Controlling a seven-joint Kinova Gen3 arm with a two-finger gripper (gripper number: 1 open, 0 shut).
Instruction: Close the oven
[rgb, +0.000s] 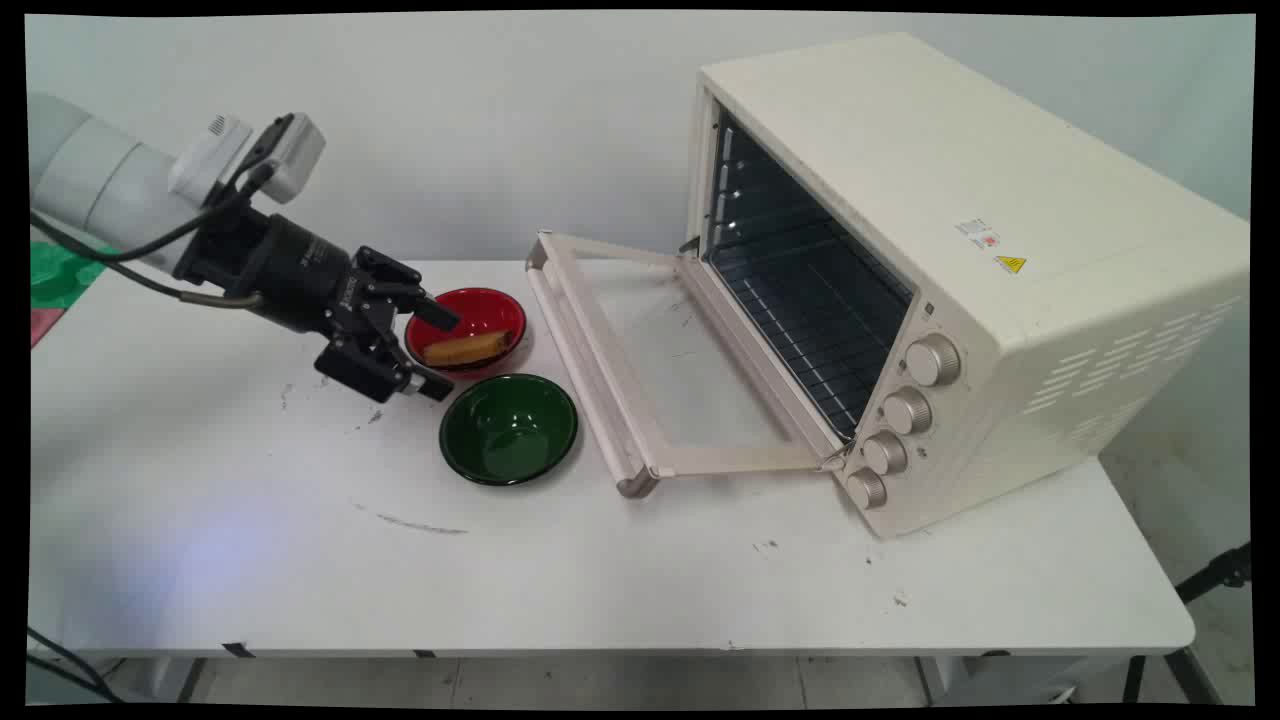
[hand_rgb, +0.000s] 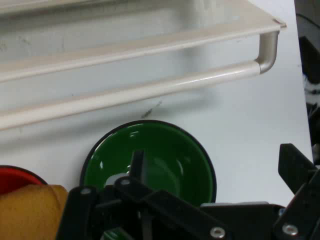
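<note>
Lying in the red bowl (rgb: 466, 330), the bread (rgb: 465, 349) is a long golden-brown roll, its long axis running roughly left to right across the main view, tilted slightly up toward the oven side. It rests against the bowl's floor and takes up most of the bowl's width. The claw (rgb: 433, 350) stands at the bowl's left rim with its fingers spread apart and nothing between them: one finger reaches over the rim above the roll's left end, the other sits lower, near the gap between the two bowls. So the roll lies just ahead of the claw, toward the oven, end-on to the opening rather than crosswise to it. Whether a fingertip touches the roll or the rim cannot be told.

In the hand view the bread (hand_rgb: 30, 210) shows at the lower left corner with a sliver of red bowl (hand_rgb: 15, 177) beside it, while the green bowl (hand_rgb: 150, 165), empty, fills the centre beyond the claw (hand_rgb: 215, 175).

The green bowl (rgb: 509, 428) sits just beside the red one, nearer the camera, the two almost touching. Past both bowls the oven (rgb: 960, 270) stands on the white surface (rgb: 300, 560) with its door (rgb: 640, 370) let down flat, the handle facing the bowls and the racks inside bare.
</note>
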